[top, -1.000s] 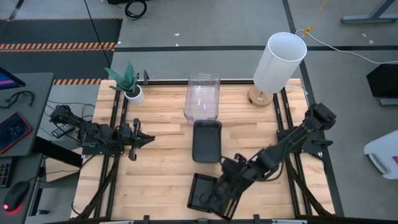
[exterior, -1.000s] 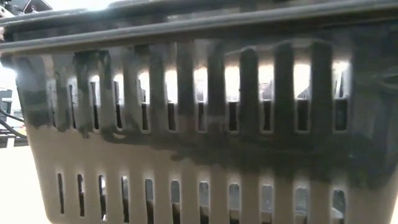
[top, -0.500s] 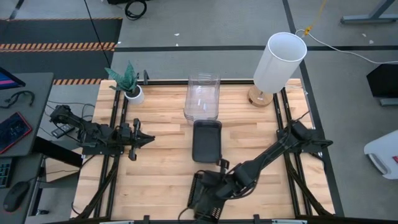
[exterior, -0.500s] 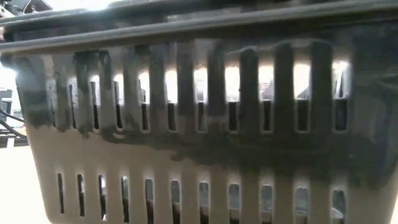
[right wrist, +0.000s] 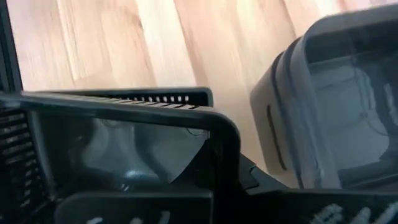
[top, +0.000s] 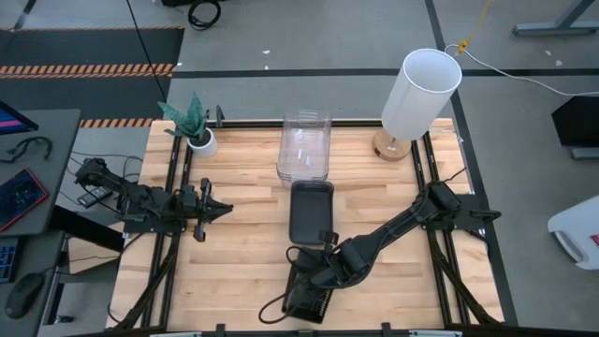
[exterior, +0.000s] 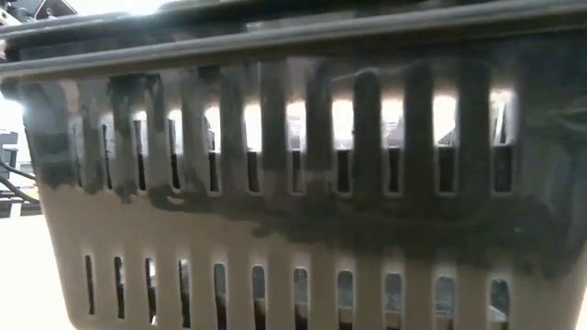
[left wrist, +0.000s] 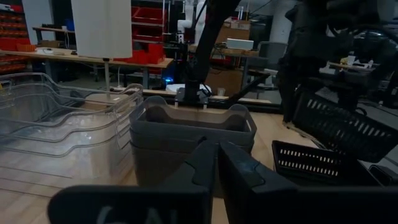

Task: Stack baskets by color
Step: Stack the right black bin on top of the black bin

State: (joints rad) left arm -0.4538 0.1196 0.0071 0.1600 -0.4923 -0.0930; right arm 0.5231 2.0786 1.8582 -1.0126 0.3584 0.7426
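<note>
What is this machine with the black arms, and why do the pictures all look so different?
It is a robot with two arms at a wooden table. Each arm ends in a two-finger gripper. One camera looks down from above, one sits at table height, and one rides on each wrist.

From above you see a stack of clear baskets, grey baskets beside it, a white lamp and a little plant.

The right gripper is shut on a black mesh basket, holding it tilted over other black ones at the table's front edge. Those other baskets fill the table-height picture. The left gripper waits, shut and empty, at the left side.
</note>
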